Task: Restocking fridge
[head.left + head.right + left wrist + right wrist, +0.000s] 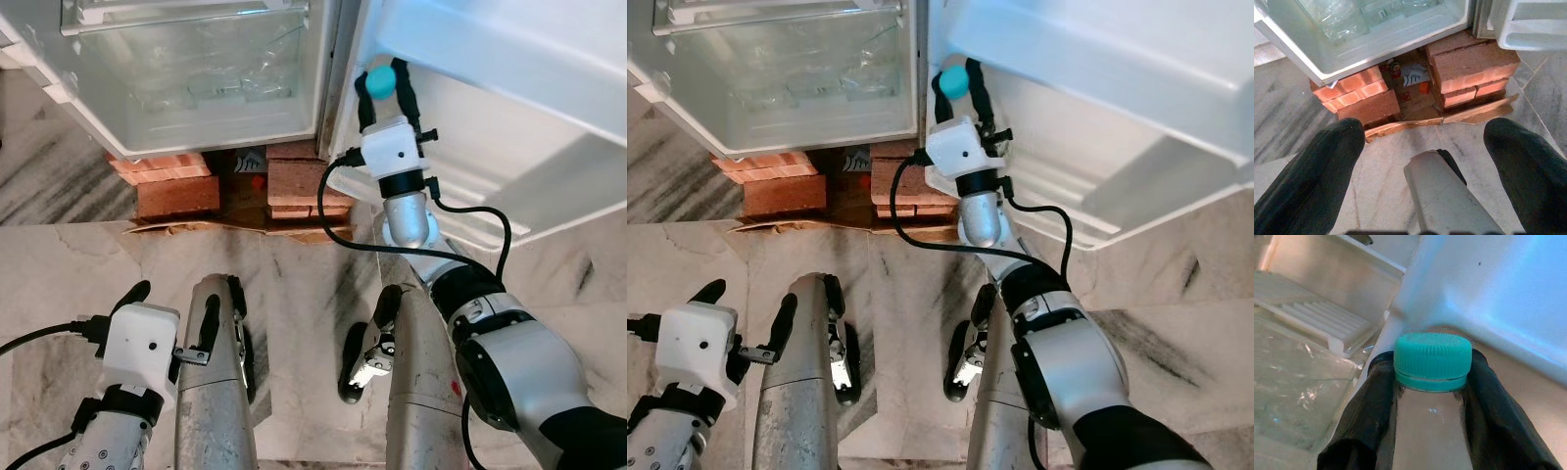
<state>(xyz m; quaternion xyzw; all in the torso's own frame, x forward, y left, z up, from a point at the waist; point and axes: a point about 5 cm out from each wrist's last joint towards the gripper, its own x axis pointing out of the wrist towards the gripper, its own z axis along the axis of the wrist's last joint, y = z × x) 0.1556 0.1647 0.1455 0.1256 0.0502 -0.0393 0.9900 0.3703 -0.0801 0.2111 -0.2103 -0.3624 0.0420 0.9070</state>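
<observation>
A clear bottle with a teal cap point(1432, 360) is clamped between the black fingers point(1367, 418) of my right gripper point(383, 82), which is shut on its neck. That arm reaches forward and holds the bottle point(955, 80) up against the white inner side of the open fridge door point(509, 117), near the hinge edge. My left gripper point(176, 296) hangs low at the left over the floor, open and holding nothing. In the left wrist view its fingers point(1308, 176) stand wide apart.
The open fridge body point(196, 108) holds a clear drawer point(216, 69) at its bottom. The fridge stands on red bricks point(178, 194) with a dark gap and scraps between them. My two silver legs point(217, 392) stand on the marble floor point(294, 274).
</observation>
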